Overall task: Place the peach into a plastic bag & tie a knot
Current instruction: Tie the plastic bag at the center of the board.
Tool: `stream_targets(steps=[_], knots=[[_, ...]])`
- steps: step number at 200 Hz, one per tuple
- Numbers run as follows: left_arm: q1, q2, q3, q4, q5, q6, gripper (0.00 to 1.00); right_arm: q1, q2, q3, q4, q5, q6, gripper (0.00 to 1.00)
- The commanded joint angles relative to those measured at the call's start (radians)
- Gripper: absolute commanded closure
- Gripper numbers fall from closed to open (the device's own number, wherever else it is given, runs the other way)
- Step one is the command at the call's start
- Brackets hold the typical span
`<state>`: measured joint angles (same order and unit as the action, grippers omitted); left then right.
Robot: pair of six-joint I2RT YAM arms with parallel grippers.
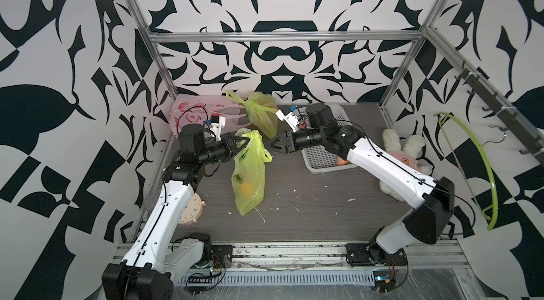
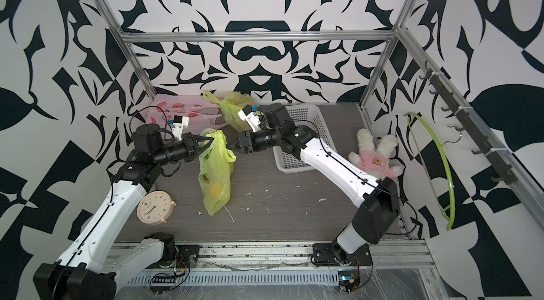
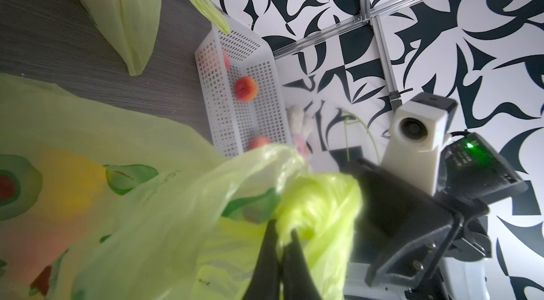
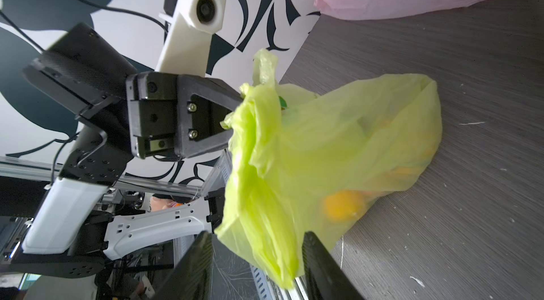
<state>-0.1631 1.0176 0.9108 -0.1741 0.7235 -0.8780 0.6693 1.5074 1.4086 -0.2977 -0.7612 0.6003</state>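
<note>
A yellow-green plastic bag point(image 1: 248, 171) point(image 2: 215, 171) hangs down to the table, its bottom resting on the wood. The peach point(image 1: 245, 188) point(image 4: 341, 205) shows through the film as an orange-yellow blur low in the bag. My left gripper point(image 1: 245, 141) point(image 2: 210, 141) point(image 3: 284, 229) is shut on the bunched top of the bag and holds it up. My right gripper point(image 1: 272, 145) point(image 2: 232, 145) point(image 4: 256, 239) is open just right of the bag. A loose flap of the bag point(image 4: 265, 248) hangs between its spread fingers without being pinched.
A white mesh basket point(image 1: 321, 157) point(image 3: 265, 77) with more peaches point(image 3: 246, 88) sits under my right arm. At the back lie another yellow-green bag point(image 1: 262, 116) and a pink bag point(image 1: 194, 113). A clock point(image 2: 153, 205), a plush rabbit point(image 1: 403, 151) and a green hanger point(image 1: 488, 171) flank the table.
</note>
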Motion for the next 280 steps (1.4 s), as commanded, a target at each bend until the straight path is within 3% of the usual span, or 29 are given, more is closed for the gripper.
stream_targets(steps=[1,62,134,156,193,211,241,280], knots=[[-0.001,-0.013,-0.021,0.093,0.033,-0.046,1.00,-0.013,-0.043,-0.085,0.180,-0.081,0.085,0.45],[-0.002,-0.014,-0.009,0.121,0.048,-0.081,1.00,-0.006,-0.035,-0.151,0.360,-0.161,0.192,0.42],[-0.002,-0.022,-0.007,0.117,0.043,-0.084,1.00,0.042,0.025,-0.105,0.347,-0.164,0.191,0.53],[-0.002,-0.022,-0.003,0.114,0.041,-0.082,1.00,0.047,0.026,-0.108,0.341,-0.162,0.186,0.64],[-0.001,-0.024,0.016,0.078,0.046,-0.058,1.00,0.041,-0.008,-0.098,0.239,-0.113,0.116,1.00],[0.012,-0.026,0.067,-0.018,0.054,0.008,1.00,0.000,-0.031,-0.098,0.140,-0.073,0.064,1.00],[0.125,-0.042,0.161,-0.173,0.125,0.097,1.00,-0.183,-0.068,-0.193,0.053,-0.029,0.030,1.00],[0.369,-0.072,0.171,-0.081,0.286,0.011,1.00,-0.327,-0.110,-0.292,0.043,-0.009,0.007,1.00]])
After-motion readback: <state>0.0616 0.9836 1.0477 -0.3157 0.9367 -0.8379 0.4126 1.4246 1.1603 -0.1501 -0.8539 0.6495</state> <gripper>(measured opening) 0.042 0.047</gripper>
